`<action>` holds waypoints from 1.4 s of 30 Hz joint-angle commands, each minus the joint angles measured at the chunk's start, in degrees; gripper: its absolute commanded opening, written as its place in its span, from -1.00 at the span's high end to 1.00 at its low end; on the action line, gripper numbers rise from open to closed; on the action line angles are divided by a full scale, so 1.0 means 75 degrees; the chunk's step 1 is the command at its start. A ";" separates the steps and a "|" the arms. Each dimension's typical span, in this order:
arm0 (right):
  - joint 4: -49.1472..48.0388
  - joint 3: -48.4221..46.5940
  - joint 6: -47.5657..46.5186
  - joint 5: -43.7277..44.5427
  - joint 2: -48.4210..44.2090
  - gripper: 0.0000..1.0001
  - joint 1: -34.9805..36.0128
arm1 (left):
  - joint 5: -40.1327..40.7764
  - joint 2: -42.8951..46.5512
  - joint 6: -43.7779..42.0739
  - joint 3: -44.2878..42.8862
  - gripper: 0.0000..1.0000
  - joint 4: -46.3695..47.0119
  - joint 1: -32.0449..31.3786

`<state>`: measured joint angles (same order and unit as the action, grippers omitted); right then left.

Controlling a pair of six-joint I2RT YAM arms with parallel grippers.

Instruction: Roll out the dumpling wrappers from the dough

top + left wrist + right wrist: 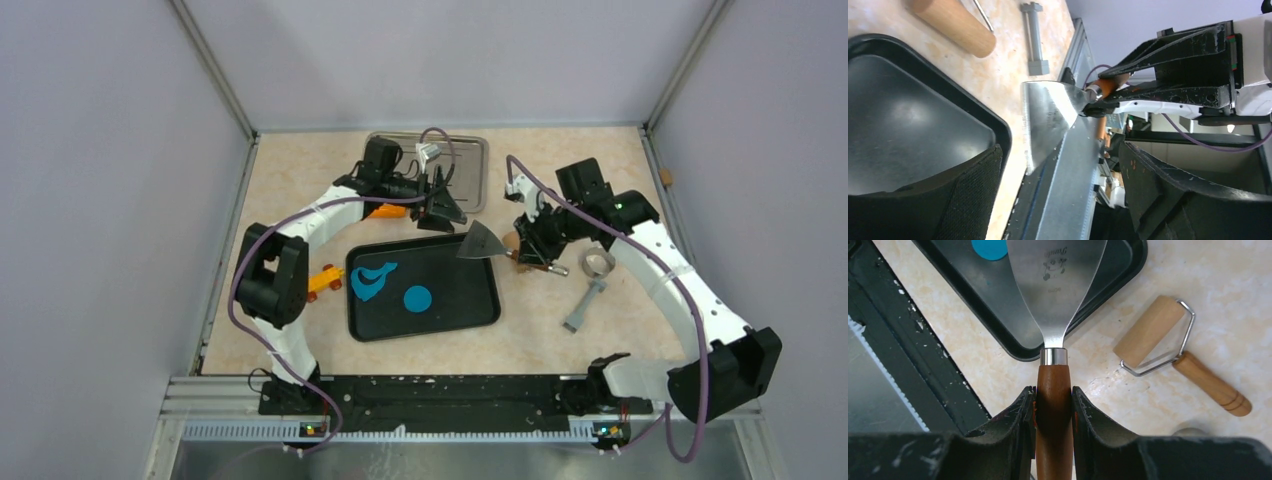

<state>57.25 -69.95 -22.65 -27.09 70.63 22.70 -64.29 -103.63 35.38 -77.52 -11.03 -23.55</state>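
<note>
The left arm rises from its base, bends at the elbow and reaches across the table (300, 200) towards the far side. There the left gripper (445, 210) hangs with its jaws spread wide and nothing between them, just in front of a metal tray (475, 165). The right arm sweeps in from the right, its wrist turned inward, and the right gripper (1054, 396) is clamped on the wooden handle of a metal scraper (1055, 285). The broad blade points out over the far right corner of a black tray (460, 280); whether it touches the tray cannot be told. On that tray lies the dough (370, 281), an irregular blue sheet near the left side. One dumpling wrapper (417, 298), a clean blue disc, sits apart from it near the middle, short of the blade. Close by the right gripper on the table rests a wooden roller (1148, 332) with a wire frame. A grey ring cutter (588, 298) lies to the right of the black tray. A yellow toy car (326, 279) sits just off the tray's left edge, beside the left arm's elbow. The left wrist view shows the scraper blade directly ahead of the open fingers (973, 200), between them and the right gripper.
</note>
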 commanded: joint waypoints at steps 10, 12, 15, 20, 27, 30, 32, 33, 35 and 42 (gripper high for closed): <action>-0.0304 -0.0625 -0.0451 0.0490 0.0568 1.00 0.0170 | -0.0359 -0.0717 0.0193 0.0031 -0.63 0.0433 -0.0733; -0.0256 -0.0424 -0.0599 0.0607 0.0584 1.00 0.0161 | -0.0307 -0.0662 0.0094 0.0044 -0.61 0.0380 -0.0711; -0.0240 -0.0044 -0.0778 0.0561 0.0535 1.00 0.0167 | 0.0158 -0.0514 -0.0315 0.0065 -0.63 -0.0050 -0.0631; -0.0576 0.0742 -0.1057 0.0655 0.0497 1.00 0.0161 | 0.1036 -0.0306 -0.1515 0.0383 -0.63 -0.1188 -0.0541; -0.1347 0.1488 -0.1286 0.1012 0.0631 1.00 0.0155 | 0.1324 0.0104 -0.1967 0.1044 -0.63 -0.1319 -0.0518; -0.1234 0.1437 -0.1358 0.1069 0.0485 0.72 0.0055 | 0.1555 0.0315 -0.2211 0.1128 -0.64 -0.1489 -0.0525; -0.1051 0.1544 -0.1559 0.1047 0.0329 0.37 -0.0111 | 0.1692 0.0421 -0.2379 0.1137 -0.65 -0.1588 -0.0528; -0.1020 0.1654 -0.1690 0.1011 0.0230 0.22 -0.0248 | 0.1731 0.0461 -0.2444 0.1138 -0.65 -0.1647 -0.0528; -0.0866 0.1824 -0.2089 0.0898 0.0108 -0.03 -0.0630 | 0.1813 0.0507 -0.2582 0.1095 -0.66 -0.1787 -0.0522; -0.0532 0.2355 -0.3725 0.1045 0.0514 -0.24 -0.1353 | 0.2009 0.0717 -0.3261 0.0764 -0.68 -0.2285 -0.0421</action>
<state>52.73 -55.13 -42.04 -19.42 73.47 12.91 -50.30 -101.38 15.27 -69.38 -25.93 -27.35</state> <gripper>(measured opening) 0.614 0.835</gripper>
